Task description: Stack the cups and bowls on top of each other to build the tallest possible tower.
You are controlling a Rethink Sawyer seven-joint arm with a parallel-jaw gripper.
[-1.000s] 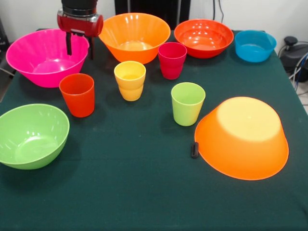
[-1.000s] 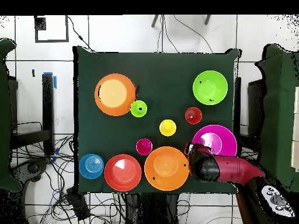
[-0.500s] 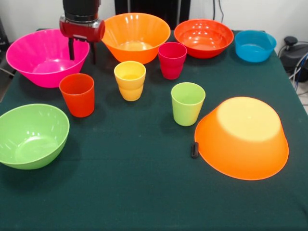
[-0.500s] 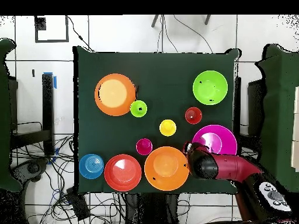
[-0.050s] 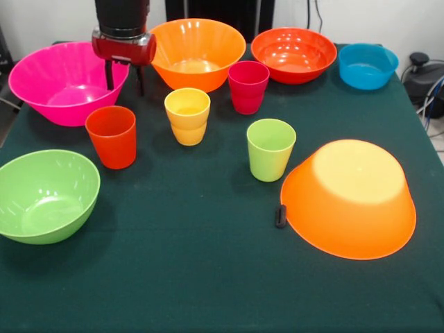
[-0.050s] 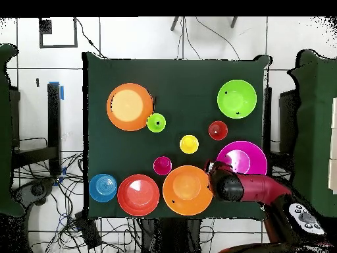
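Hanging between the pink bowl (image 5: 64, 82) and the upright orange bowl (image 5: 195, 52), the gripper (image 5: 124, 78) held nothing, its two fingers spread apart; the arm above was cut off by the top edge. Six bowls were counted: pink, two orange, red-orange (image 5: 293, 53), green (image 5: 43, 195), blue (image 5: 368, 65). One orange bowl (image 5: 350, 198) lay upside down, partly hiding a small black object (image 5: 280, 216) at its rim. Four cups stood upright and apart: orange-red (image 5: 112, 136), yellow (image 5: 187, 115), crimson (image 5: 248, 86), lime (image 5: 270, 148). Nothing was stacked.
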